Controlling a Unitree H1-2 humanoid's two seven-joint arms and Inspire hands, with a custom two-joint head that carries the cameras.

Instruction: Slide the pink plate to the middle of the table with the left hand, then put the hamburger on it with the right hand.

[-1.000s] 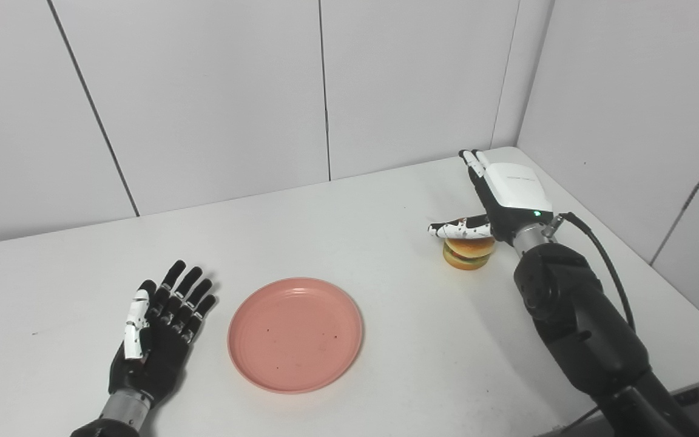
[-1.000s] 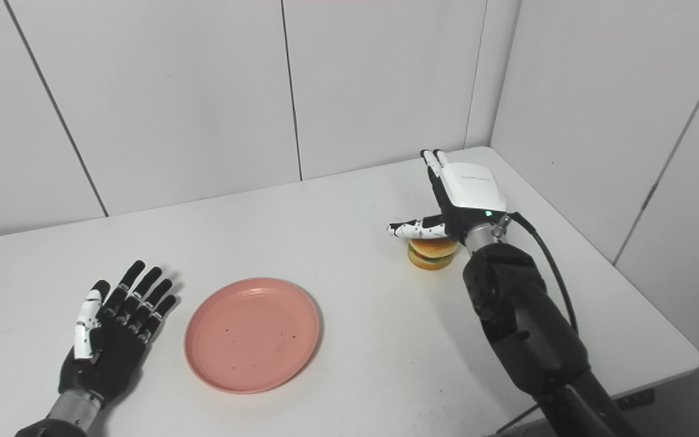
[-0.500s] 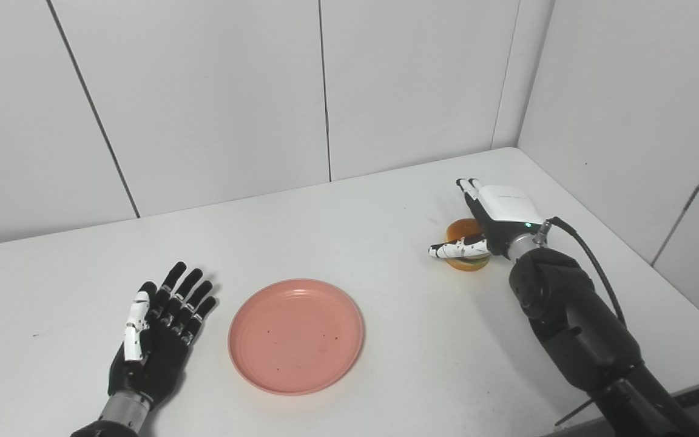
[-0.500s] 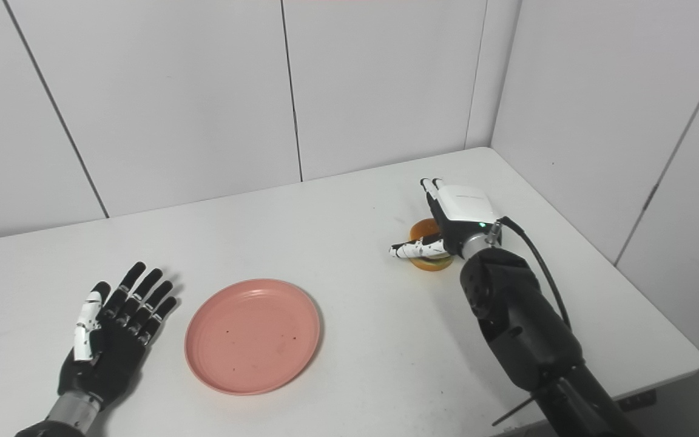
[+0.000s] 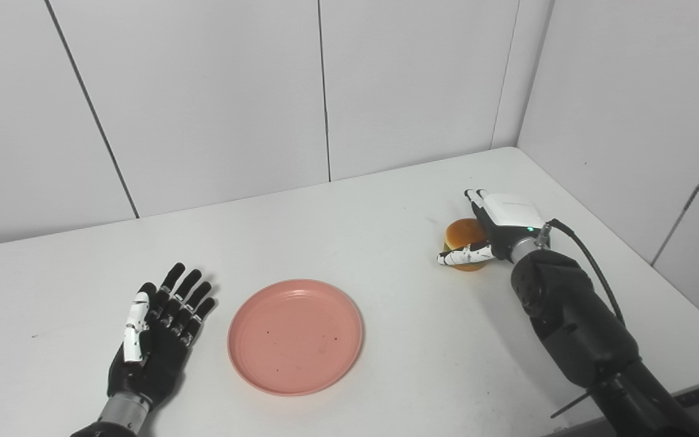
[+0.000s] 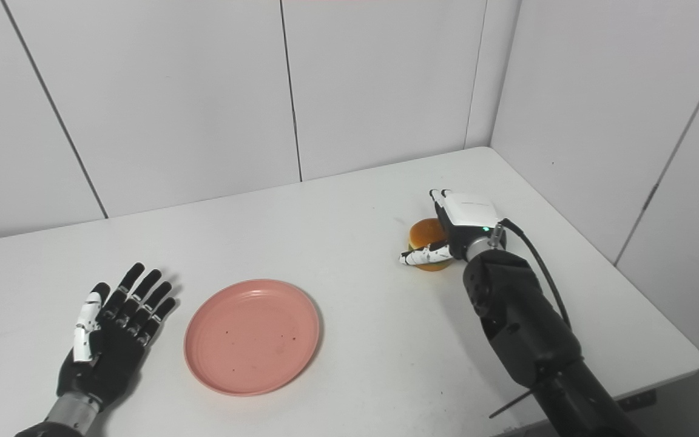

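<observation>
The pink plate (image 5: pixel 295 335) lies empty on the white table (image 5: pixel 349 237), a little left of the middle. My left hand (image 5: pixel 158 331) rests flat and open on the table just left of the plate, not touching it. The hamburger (image 5: pixel 463 235) sits on the table at the right. My right hand (image 5: pixel 495 227) is low around it, with its thumb across the near side and its fingers along the far right side. The fingers are still spread, and I see no firm hold on the hamburger. The same scene shows in the right eye view, with the hamburger (image 6: pixel 425 233) and the plate (image 6: pixel 251 335).
White wall panels close the table at the back and the right. The table's right edge (image 5: pixel 677 303) and front right corner lie close to my right arm (image 5: pixel 574 321). A black cable (image 5: pixel 592 261) runs along that arm.
My right hand has come down from above the hamburger to table level and now wraps around it. The left hand and the plate have not moved.
</observation>
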